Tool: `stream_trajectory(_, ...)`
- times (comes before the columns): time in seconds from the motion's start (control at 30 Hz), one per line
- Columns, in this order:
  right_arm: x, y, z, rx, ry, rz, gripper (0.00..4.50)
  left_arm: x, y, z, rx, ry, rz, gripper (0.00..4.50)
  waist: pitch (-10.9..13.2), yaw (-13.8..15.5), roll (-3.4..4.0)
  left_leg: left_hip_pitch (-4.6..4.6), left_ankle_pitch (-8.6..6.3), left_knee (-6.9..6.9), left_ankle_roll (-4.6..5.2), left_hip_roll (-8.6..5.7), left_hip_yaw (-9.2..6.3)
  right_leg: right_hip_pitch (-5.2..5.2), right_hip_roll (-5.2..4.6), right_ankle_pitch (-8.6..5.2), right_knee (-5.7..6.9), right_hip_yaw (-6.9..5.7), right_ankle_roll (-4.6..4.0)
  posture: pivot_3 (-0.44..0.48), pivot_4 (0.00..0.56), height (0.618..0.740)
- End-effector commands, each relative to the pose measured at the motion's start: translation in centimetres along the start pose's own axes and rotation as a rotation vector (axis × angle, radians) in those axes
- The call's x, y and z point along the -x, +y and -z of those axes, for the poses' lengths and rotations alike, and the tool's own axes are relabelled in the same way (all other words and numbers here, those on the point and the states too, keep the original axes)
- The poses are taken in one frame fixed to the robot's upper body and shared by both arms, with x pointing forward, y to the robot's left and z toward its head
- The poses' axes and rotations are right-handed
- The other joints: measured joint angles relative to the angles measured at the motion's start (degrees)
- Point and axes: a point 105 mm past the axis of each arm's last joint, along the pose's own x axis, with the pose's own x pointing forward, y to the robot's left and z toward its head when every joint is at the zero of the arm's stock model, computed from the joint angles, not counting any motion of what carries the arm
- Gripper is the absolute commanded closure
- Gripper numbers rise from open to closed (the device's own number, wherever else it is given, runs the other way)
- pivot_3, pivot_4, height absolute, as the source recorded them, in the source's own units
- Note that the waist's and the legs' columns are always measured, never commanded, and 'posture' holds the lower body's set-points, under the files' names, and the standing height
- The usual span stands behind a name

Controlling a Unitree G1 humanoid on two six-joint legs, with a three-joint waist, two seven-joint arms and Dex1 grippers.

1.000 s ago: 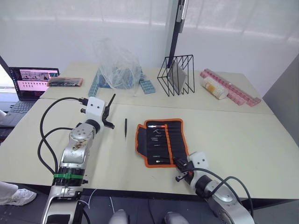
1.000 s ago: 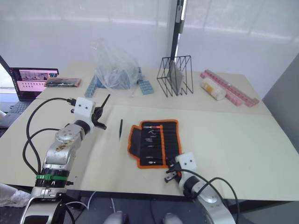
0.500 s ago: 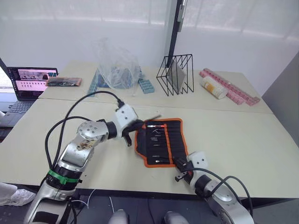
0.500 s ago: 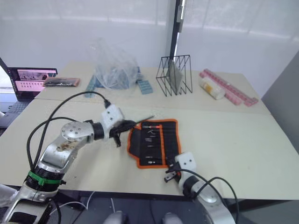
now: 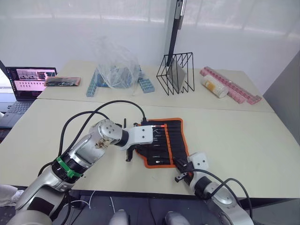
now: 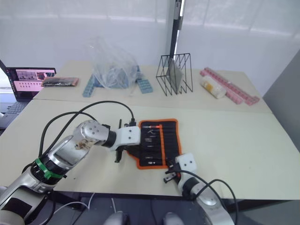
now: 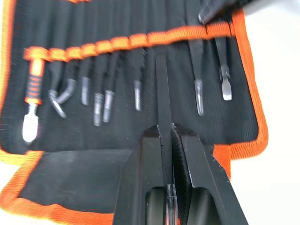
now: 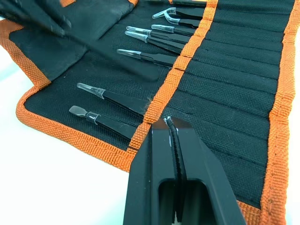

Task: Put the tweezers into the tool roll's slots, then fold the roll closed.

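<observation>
beige table [image 5: 243, 136], left tool [image 7: 166, 133] clamped on tweezers [image 7: 162, 89], over tool roll [image 7: 117, 161]

head stereo: high, forward-down over table [image 5: 243, 136] | wrist cams: close | shared: tool roll [image 7: 117, 154]

Matt woven cloth tool roll [image 7: 117, 173], orange-bound

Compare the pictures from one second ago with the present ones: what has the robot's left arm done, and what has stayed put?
The left gripper swung its tweezer right, over the open roll, its tip now pointing at the slots. The right gripper, shut and empty, stayed at the roll's near edge; the roll has not moved.
</observation>
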Motion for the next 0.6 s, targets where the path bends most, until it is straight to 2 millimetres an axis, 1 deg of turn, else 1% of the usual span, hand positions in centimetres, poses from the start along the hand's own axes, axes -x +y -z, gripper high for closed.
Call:
stream_trajectory(0.03, 1.1, -1.2, 5.2, -0.036, 0.212, 0.09, 4.5, 0.1, 0.5, -0.4, -0.052, 0.028, 0.004, 4.47, 0.02, 0.03, 0.01, -0.01, 0.0, 0.0, 0.0, 0.0, 0.0, -0.01, 0.0, 0.0, 0.0, 0.0, 0.01, 0.0, 0.15, 0.705)
stream_trajectory(0.23, 1.2, -1.0, 5.2, -0.047, 0.211, 0.105, 4.5, -1.0, 0.6, -0.1, -0.084, 0.064, 0.007, 4.47, 0.02, 0.34, -0.01, -0.01, 0.0, 0.0, 0.0, -0.01, 0.0, 0.0, -0.01, -0.01, -0.01, 0.0, 0.03, 0.0, 0.15, 0.705)
stream_trajectory(0.47, 1.2, -0.9, 5.2, -0.052, 0.21, 0.11, 4.5, -2.2, 1.3, -1.1, -0.066, 0.042, -0.011, 4.47, 0.01, 1.09, -0.03, 0.0, 0.01, 0.01, 0.01, -0.01, 0.01, 0.01, -0.01, -0.02, -0.01, 0.0, 0.05, 0.0, 0.15, 0.705)
stream_trajectory(0.6, 1.1, -0.7, 5.2, -0.055, 0.208, 0.11, 4.5, -1.6, 1.8, -1.7, -0.026, 0.003, -0.019, 4.47, 0.02, 0.98, -0.02, 0.0, 0.01, 0.01, 0.02, -0.01, 0.0, 0.0, 0.0, -0.02, 0.01, 0.0, 0.04, 0.0, 0.15, 0.705)
